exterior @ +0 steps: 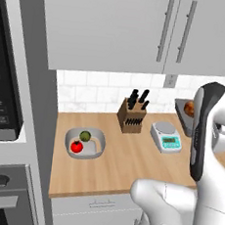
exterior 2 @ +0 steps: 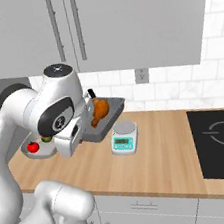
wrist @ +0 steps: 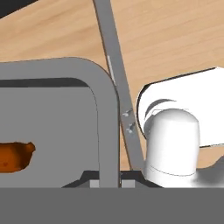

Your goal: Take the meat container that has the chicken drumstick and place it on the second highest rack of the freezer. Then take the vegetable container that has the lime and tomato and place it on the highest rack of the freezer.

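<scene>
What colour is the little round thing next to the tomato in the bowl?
Green: the small round green lime beside the red tomato, best in the left base view.

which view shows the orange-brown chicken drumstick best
The right base view: the orange-brown chicken drumstick lies whole in its grey tray. The left base view catches a bit beside the arm; the hand view shows one end.

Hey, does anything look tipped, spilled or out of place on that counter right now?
Yes: the meat container with the chicken drumstick is off the counter, tilted in the shut gripper. Nothing is spilled.
</scene>
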### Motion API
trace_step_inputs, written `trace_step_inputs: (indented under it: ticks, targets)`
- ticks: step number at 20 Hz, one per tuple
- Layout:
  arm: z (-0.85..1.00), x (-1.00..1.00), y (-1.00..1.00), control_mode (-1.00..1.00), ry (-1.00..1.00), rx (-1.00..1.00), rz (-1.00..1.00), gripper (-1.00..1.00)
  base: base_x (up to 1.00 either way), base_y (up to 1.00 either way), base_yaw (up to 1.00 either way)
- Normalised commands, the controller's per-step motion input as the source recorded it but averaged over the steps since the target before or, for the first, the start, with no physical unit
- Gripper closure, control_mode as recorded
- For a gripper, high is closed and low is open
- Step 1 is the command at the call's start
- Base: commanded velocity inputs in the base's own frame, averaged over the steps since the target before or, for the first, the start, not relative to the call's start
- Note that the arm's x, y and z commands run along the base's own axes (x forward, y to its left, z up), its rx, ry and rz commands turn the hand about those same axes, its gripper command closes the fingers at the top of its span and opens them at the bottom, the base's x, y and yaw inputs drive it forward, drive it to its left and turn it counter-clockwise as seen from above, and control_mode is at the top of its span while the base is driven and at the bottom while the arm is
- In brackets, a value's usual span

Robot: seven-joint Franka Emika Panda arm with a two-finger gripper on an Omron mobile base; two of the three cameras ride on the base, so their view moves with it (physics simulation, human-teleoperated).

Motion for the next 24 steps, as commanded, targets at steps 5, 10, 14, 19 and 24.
trace_step_inputs:
  ticks: [5, 10, 14, 19, 24]
  targets:
    - [0.03, -0.13, 0.41, -1.0, 0.14, 0.0, 0.24, 1.0, 0.0, 0.0, 0.0]
    - [-0.05, 0.0, 0.46, -1.0, 0.02, 0.0, 0.19, 1.0, 0.0, 0.0, 0.0]
    - [-0.15, 0.0, 0.53, -1.0, -0.02, 0.0, 0.12, 1.0, 0.0, 0.0, 0.0]
    - [-0.09, 0.15, 0.2, -1.0, 0.0, 0.02, 0.02, 1.0, 0.0, 0.0, 0.0]
    - [0.0, 0.13, 0.0, -1.0, 0.0, 0.15, -0.01, 1.0, 0.0, 0.0, 0.0]
